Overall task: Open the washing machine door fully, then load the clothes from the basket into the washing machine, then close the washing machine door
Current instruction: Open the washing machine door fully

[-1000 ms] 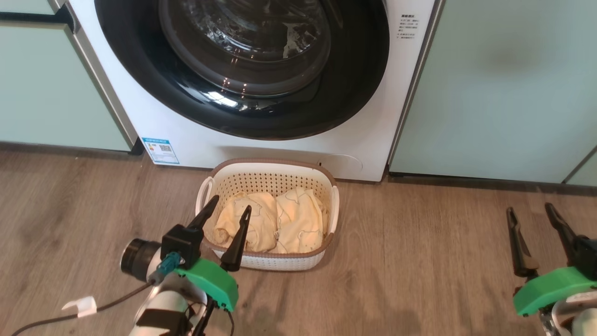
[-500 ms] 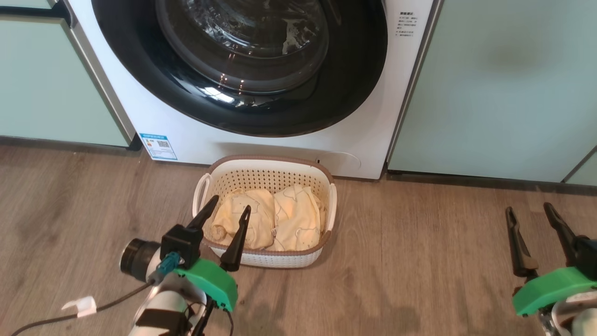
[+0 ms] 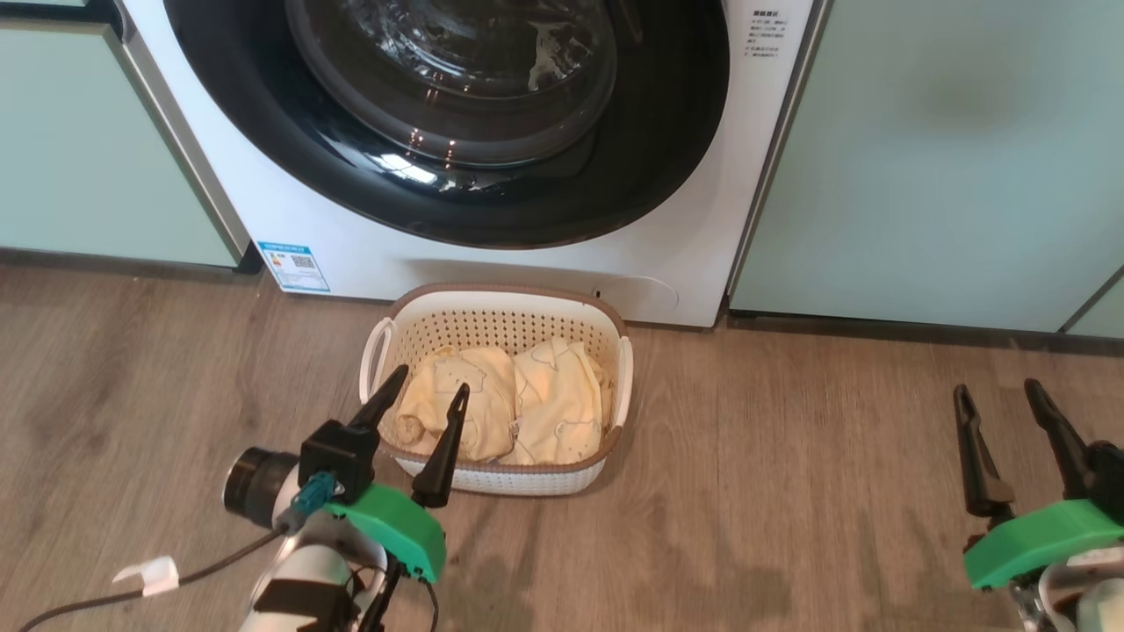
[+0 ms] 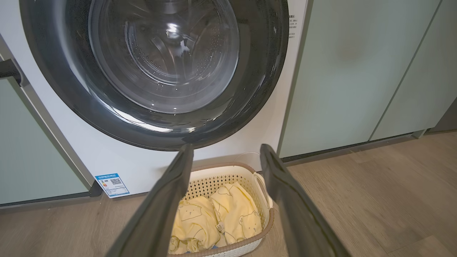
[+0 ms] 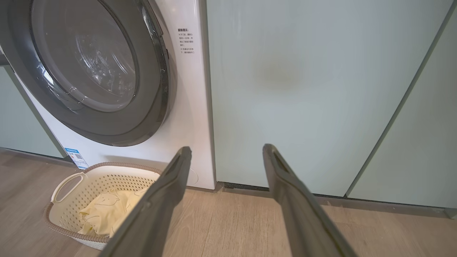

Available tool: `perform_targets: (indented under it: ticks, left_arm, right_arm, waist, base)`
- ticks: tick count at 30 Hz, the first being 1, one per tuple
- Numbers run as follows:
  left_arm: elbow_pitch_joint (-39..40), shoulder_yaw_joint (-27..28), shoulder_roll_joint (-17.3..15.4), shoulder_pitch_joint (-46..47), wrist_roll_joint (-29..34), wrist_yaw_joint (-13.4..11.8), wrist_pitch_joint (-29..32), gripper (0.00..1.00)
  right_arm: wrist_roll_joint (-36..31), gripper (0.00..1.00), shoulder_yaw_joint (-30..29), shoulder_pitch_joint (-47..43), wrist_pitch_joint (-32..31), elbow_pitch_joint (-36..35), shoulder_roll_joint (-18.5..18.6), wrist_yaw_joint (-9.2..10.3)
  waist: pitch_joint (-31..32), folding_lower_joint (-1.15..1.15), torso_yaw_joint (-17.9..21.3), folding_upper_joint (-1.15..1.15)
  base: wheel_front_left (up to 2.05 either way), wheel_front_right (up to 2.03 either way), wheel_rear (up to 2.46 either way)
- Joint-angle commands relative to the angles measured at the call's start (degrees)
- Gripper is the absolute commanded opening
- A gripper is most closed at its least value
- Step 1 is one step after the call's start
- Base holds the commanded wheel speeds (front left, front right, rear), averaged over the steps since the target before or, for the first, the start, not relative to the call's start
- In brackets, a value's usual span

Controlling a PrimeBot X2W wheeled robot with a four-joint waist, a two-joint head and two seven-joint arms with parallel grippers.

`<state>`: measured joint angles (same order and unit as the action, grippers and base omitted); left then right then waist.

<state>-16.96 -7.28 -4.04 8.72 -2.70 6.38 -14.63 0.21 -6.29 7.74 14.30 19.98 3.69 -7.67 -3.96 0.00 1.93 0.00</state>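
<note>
The large round door with glossy black rim is seen closed against the big white front-loading washing machine. Two pale yellow soft garments are laid in the small cream perforated plastic basket (set on the wood-grain floor, just before the machine). The left gripper and right gripper are held with fingers spread, nothing grasped.

Floor here is that grey-brown wood-look plank stuff, with the planks running front to back. Pale green cabinet panels stand along its back edge: a left panel with a dark bar handle up high, a wide right panel with a faint darker smudge on it, and another panel just beside that. A dark kick strip runs underneath.
</note>
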Motion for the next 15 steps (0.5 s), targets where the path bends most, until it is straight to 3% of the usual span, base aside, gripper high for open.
perform_targets:
  ticks: [1,6,7,8,10,15]
  left_arm:
    - [2.11,2.48,-0.38,3.28,-0.51,-0.34,-0.37,1.0]
    - [2.59,2.57,-0.26,3.6,-0.39,-0.39,-0.37,1.0]
    - [2.71,2.56,-0.24,3.73,-0.32,-0.4,-0.37,1.0]
    - [2.8,2.52,-0.23,3.89,-0.25,-0.39,-0.37,1.0]
    - [2.93,2.43,-0.19,4.32,-0.18,-0.36,-0.37,1.0]
    - [2.76,2.27,0.03,5.53,-0.78,-0.18,-0.37,1.0]
  right_arm:
    - [0.98,1.0,1.19,3.35,0.7,-1.4,0.55,0.19]
    - [4.01,1.0,1.16,4.24,0.7,-0.6,0.61,0.19]
    - [4.41,0.87,1.12,4.58,0.7,-0.57,0.75,0.19]
    - [5.69,0.49,0.87,4.91,0.7,-0.36,0.68,0.19]
    - [8.41,0.0,0.7,5.71,0.7,0.05,0.58,0.19]
    - [24.28,0.0,1.0,8.1,-0.88,1.77,0.09,0.19]
  waist:
    - [-0.21,0.0,-0.05,0.0]
    - [-1.28,0.0,-0.11,0.0]
    - [-1.56,0.0,-0.14,0.0]
    - [-1.91,0.0,-0.19,0.0]
    - [-2.65,0.0,-0.38,0.0]
    - [-4.28,0.0,-1.14,0.0]
  base:
    - [0.0,0.0,0.0]
    - [0.0,0.0,0.0]
    - [0.0,0.0,0.0]
    - [0.0,0.0,0.0]
    - [0.0,0.0,0.0]
    - [0.0,0.0,0.0]
